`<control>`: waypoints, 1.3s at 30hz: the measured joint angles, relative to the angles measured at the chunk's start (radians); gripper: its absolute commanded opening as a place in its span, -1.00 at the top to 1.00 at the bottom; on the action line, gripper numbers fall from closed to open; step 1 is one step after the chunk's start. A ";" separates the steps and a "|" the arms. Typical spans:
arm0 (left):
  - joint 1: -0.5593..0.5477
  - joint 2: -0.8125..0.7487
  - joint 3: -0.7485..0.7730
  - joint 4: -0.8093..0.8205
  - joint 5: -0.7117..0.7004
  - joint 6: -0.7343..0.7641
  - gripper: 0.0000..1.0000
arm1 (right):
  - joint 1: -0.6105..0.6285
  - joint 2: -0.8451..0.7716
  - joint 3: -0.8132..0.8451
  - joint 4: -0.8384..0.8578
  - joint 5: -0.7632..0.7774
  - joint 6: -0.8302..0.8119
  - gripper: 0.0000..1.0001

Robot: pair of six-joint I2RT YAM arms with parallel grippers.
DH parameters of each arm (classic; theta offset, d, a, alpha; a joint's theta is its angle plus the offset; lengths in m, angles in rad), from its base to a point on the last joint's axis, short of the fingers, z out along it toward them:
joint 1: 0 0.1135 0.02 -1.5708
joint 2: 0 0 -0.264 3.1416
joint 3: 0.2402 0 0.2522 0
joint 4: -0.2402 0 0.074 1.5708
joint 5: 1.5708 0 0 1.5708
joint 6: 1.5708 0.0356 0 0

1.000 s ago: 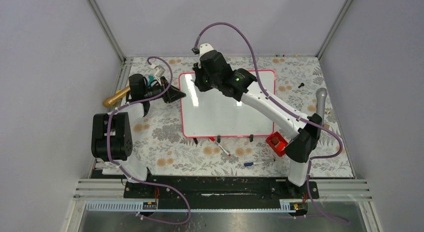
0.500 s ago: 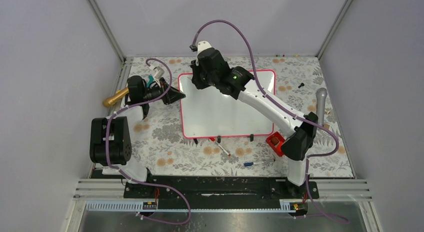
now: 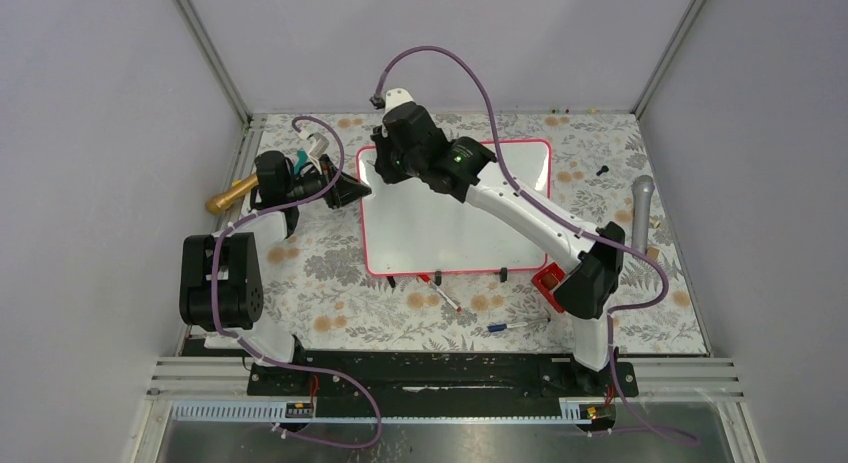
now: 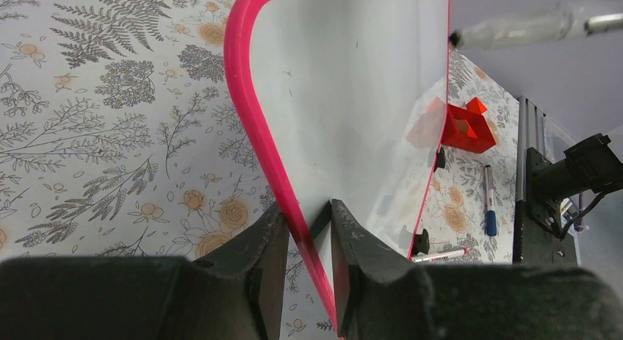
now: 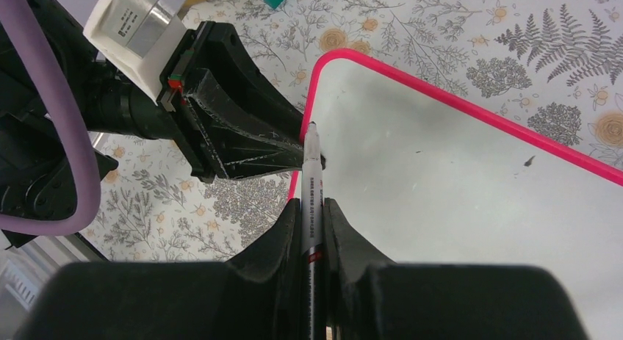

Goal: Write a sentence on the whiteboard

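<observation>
The whiteboard (image 3: pixel 450 223) lies in the middle of the table (image 3: pixel 330 273), which has a flowery cloth on it. The left gripper (image 3: pixel 358 191) is at the board's 9 o'clock side, close to the far left corner. In the left wrist view its two fingers (image 4: pixel 268 252) are almost together, and they pinch the pink edge of the board between them. From this gripper, the board spreads out toward 3 o'clock.

The right gripper (image 5: pixel 312 208) hangs over the board's 11 o'clock corner. Its fingers are squeezed tight on a marker (image 5: pixel 312 171). The marker's tip points at the white part, just inside the pink corner and right beside the left gripper. You cannot tell if the tip touches the board.

The board is a big shiny white rectangle. It has a thin pink-red frame with round corners. Two small black clips (image 3: pixel 437 277) sit on its near edge at 6 o'clock. A few tiny dark specks show on the white.

A little red box (image 3: pixel 553 283) sits just past the board's 5 o'clock corner.
</observation>
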 measured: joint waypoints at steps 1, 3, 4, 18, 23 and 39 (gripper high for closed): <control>0.000 0.000 0.000 0.000 -0.001 0.000 0.78 | 0.005 0.006 0.002 0.000 0.003 0.000 1.00; -0.001 0.000 0.000 0.000 -0.002 0.000 0.77 | 0.012 0.016 0.003 0.001 0.009 0.000 1.00; -0.001 0.000 0.000 0.000 -0.002 0.000 0.77 | 0.015 0.021 0.003 0.001 0.018 0.000 1.00; -0.001 0.000 0.000 0.000 -0.004 0.000 0.77 | 0.019 0.043 0.021 0.028 0.076 -0.048 1.00; -0.001 0.000 0.000 0.000 -0.004 0.000 0.77 | 0.019 0.079 0.043 0.019 0.074 -0.068 1.00; -0.001 0.000 0.000 0.000 -0.003 -0.001 0.75 | 0.020 0.080 0.013 0.029 0.076 -0.124 1.00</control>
